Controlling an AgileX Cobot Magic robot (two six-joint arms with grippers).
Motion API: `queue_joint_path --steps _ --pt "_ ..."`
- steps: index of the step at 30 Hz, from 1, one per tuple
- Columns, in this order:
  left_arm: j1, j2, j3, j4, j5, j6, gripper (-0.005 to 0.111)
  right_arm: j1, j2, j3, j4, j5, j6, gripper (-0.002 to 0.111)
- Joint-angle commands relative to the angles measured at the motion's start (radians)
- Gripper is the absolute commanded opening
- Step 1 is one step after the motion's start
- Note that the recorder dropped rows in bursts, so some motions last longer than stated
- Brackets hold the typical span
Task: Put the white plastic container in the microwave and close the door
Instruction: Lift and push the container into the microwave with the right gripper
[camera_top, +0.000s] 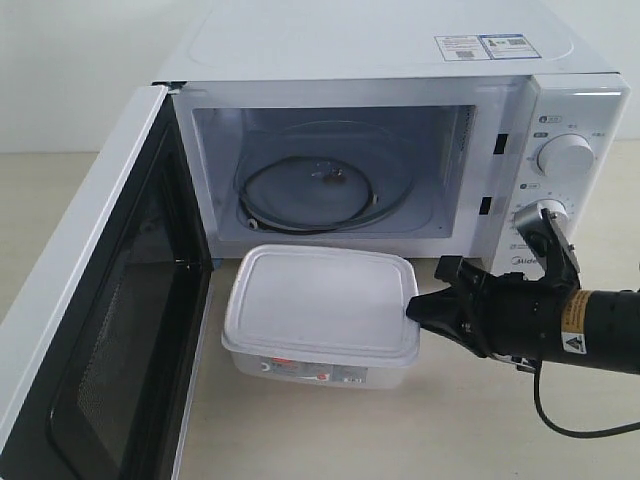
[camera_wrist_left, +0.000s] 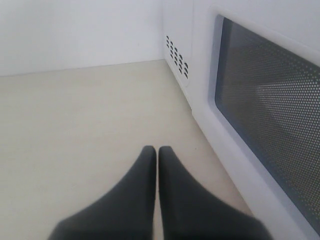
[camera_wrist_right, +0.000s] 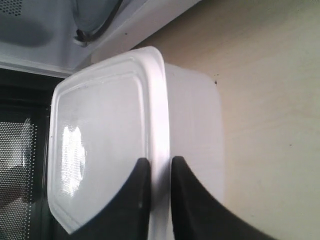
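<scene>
The white plastic container rests on the table just in front of the open microwave; its red-and-white label faces the camera. My right gripper is shut on the lid's rim at the container's right end, one finger above the rim and one below; the wrist view shows the white plastic container pinched between the fingers of my right gripper. The door stands swung wide to the left. My left gripper is shut on nothing, low over the table beside the door's outer face.
Inside the cavity lies the glass turntable on its ring. Two round dials are on the panel right of the opening, close above my right arm. A black cable trails below that arm.
</scene>
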Motion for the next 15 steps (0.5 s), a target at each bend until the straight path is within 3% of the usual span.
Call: queue_joint_path --steps 1,8,15 --pt "0.003 -0.003 0.003 -0.003 -0.014 0.005 0.004 0.000 -0.001 0.002 -0.004 -0.040 0.003 0.000" --pt "0.003 -0.003 0.003 -0.003 -0.014 0.005 0.004 0.000 -0.034 0.008 0.028 -0.057 -0.003 0.000" --pt "0.003 -0.003 0.003 -0.003 -0.014 0.005 0.004 0.000 -0.166 0.122 0.274 -0.049 -0.085 0.000"
